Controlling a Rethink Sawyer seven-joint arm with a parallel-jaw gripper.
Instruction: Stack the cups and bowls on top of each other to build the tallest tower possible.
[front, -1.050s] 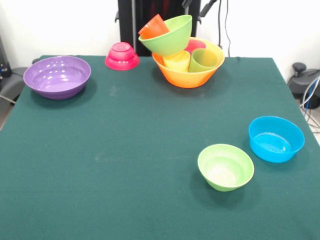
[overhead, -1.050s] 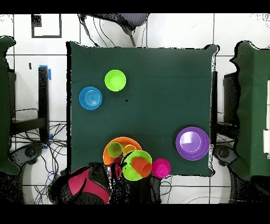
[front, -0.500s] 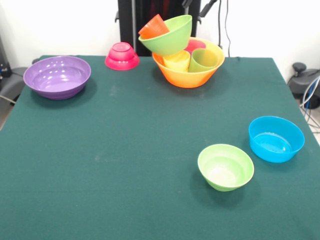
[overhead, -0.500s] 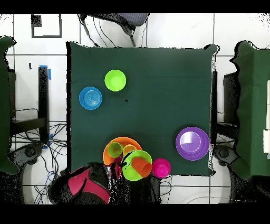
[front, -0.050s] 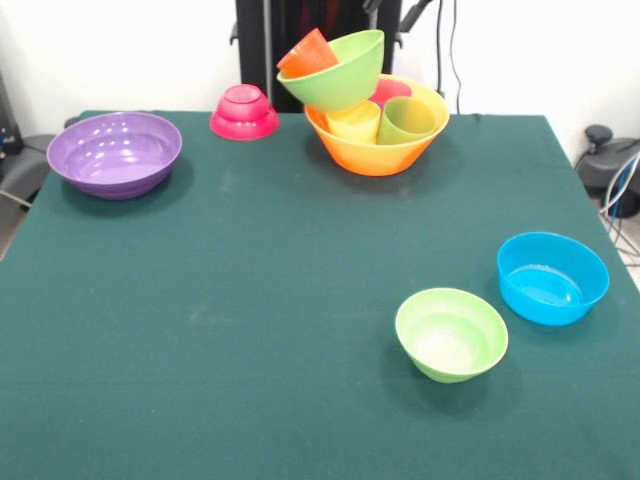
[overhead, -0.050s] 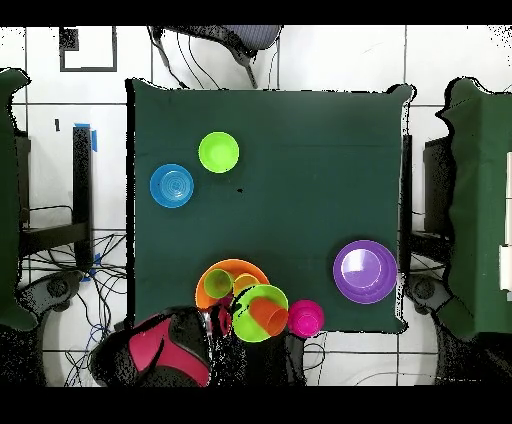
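Observation:
The tower stands at the table's far edge. Its base is the large orange bowl (front, -0.050s: 375, 150) (overhead, -0.050s: 228, 275), which holds a yellow cup (front, -0.050s: 354, 121), a light green cup (front, -0.050s: 407, 118) and a magenta cup (front, -0.050s: 390, 90). A large light green bowl (front, -0.050s: 335, 75) (overhead, -0.050s: 262, 312) leans tilted on them, with an orange-red cup (front, -0.050s: 307, 53) inside it. The other bowls stand apart: purple (front, -0.050s: 115, 152), an upturned pink-red one (front, -0.050s: 244, 112), blue (front, -0.050s: 552, 277) and small green (front, -0.050s: 451, 333). My gripper (overhead, -0.050s: 218, 322) shows only as a dark shape beside the tower, and its state is unreadable.
In the overhead view the red and black arm (overhead, -0.050s: 160, 348) is folded back over the table's edge by the tower. Cables and dark stands lie off the table on both sides (overhead, -0.050s: 60, 285).

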